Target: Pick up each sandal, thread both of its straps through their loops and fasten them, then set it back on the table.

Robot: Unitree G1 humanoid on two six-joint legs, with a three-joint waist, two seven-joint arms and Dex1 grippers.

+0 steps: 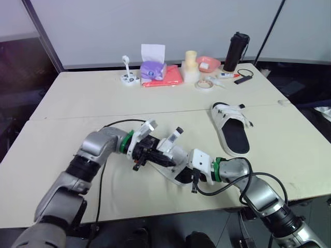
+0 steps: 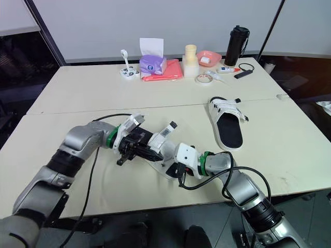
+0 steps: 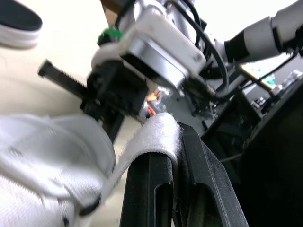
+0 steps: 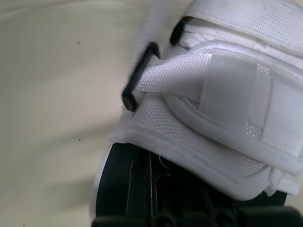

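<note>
The worktop [image 1: 77,103] is wide and pale, with clutter lined up along its far edge and most of the rest bare. A second sandal [image 1: 230,129] lies flat toward the right edge, just beyond the right arm. Its strap ends stick out at the side, so it looks unfastened, though the loops are too small to check. The sandal [image 1: 178,173] in hand is near the front edge, about midway along it, low over or on the worktop between the two arms. The right end effector [image 1: 198,170] seems clamped on its near side, steadying it. The left end effector [image 1: 146,155] is clenched on the free end of a strap [image 3: 156,135], which stands up clear of the upper. In the right wrist view a black loop [image 4: 138,80] sits at the side of the upper, and a white strap already runs through it. My read is that the job is not yet half done: the other sandal still unfastened, this one held with at least one strap not yet fastened, and the set-down still to do. Room is good to the left and toward the middle, but the front edge is close behind the sandal, so any pull on the strap should go away from that edge.
</note>
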